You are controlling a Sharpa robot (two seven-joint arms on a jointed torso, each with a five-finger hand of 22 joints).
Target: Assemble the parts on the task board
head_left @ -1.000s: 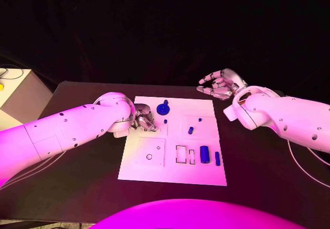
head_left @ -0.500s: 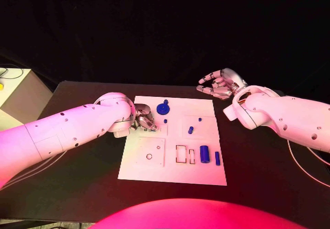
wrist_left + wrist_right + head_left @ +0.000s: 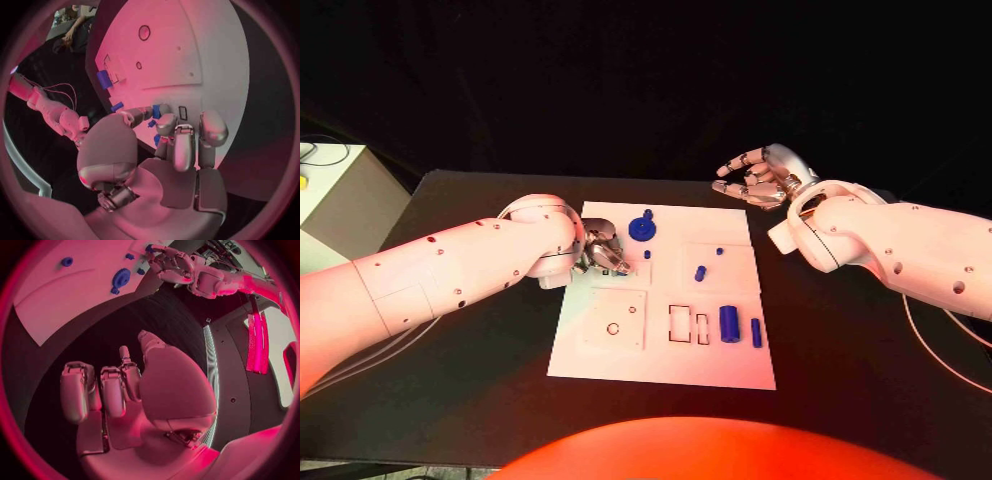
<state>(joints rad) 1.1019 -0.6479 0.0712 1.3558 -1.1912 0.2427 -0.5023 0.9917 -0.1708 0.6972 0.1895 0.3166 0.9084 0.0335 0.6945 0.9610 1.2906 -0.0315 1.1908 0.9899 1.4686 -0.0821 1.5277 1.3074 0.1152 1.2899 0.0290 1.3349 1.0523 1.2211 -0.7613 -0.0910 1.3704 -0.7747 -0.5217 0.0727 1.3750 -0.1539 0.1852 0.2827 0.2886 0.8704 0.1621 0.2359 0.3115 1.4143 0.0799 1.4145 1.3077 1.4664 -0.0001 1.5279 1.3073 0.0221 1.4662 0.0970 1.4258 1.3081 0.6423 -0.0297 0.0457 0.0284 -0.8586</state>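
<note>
Nothing is seen moved: left hand (image 3: 600, 248) stays pinched on a small blue part (image 3: 156, 111) over the task board (image 3: 661, 365); right hand (image 3: 762, 175) hovers spread, empty. Insertion is judged unfinished.

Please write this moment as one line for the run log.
left hand: pinches small blue part over task board | right hand: holds nothing, off board | large blue cylinder: lying on board

Left robot hand (image 3: 600, 247) grasp hidden.
</note>
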